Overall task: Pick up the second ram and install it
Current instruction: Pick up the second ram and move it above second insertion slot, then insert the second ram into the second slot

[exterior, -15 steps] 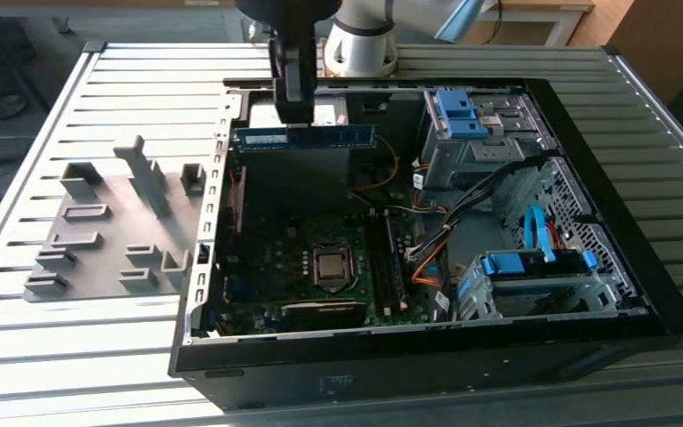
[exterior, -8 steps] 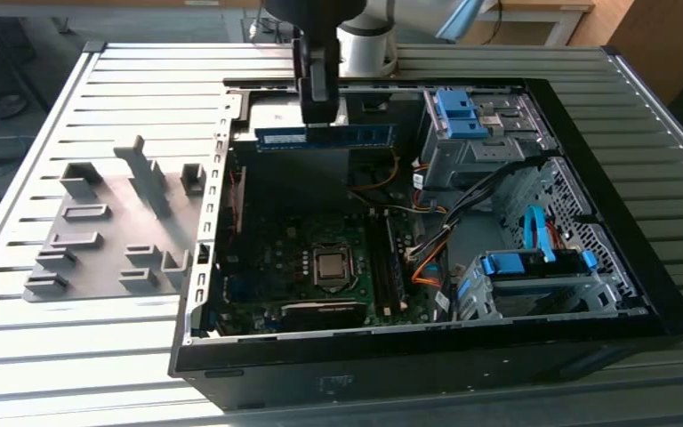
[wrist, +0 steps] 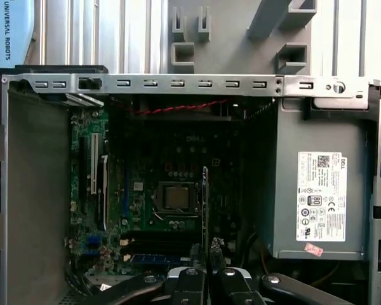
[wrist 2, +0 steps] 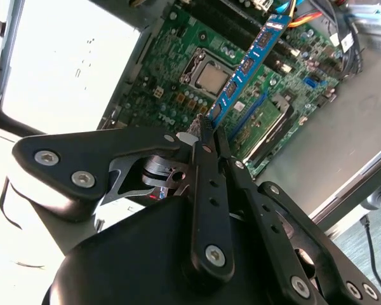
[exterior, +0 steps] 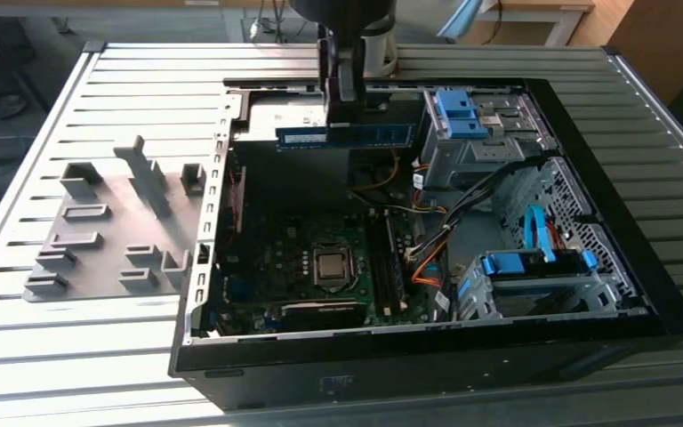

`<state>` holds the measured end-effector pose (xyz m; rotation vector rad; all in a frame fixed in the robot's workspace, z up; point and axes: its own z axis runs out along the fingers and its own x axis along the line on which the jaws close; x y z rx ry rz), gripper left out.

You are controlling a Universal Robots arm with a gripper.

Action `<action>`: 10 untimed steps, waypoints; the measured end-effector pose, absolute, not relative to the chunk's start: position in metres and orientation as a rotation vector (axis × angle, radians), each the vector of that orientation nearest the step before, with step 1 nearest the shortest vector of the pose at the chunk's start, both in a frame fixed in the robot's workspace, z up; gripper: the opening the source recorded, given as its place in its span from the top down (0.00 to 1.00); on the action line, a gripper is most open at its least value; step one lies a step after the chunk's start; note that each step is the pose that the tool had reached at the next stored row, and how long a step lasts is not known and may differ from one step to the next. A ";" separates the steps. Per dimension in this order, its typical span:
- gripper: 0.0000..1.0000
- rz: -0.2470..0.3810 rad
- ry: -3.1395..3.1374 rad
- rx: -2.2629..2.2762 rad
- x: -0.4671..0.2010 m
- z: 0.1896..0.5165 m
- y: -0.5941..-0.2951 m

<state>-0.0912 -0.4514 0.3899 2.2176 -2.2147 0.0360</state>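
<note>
Second wrist view: black metal gripper (wrist 2: 206, 130) clamps the slim, flat blue second ram (wrist 2: 246, 65) above green motherboard (wrist 2: 168, 92).

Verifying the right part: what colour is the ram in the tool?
The ram is blue with black chips; clearest in the second wrist view.

A slatted metal table (exterior: 116, 80) carries two things. An open black computer case (exterior: 437, 360) lies on its side, and a grey plastic holder (exterior: 104, 258) with upright slots sits just beside it, toward the exterior view's left.
</note>
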 end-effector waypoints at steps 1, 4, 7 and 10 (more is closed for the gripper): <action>0.86 0.036 -2.215 2.218 -0.089 0.390 -0.451; 0.86 0.036 -2.215 2.218 -0.087 0.390 -0.452; 0.86 0.036 -2.215 2.217 -0.087 0.390 -0.451; 0.86 0.036 -2.215 2.218 -0.087 0.390 -0.451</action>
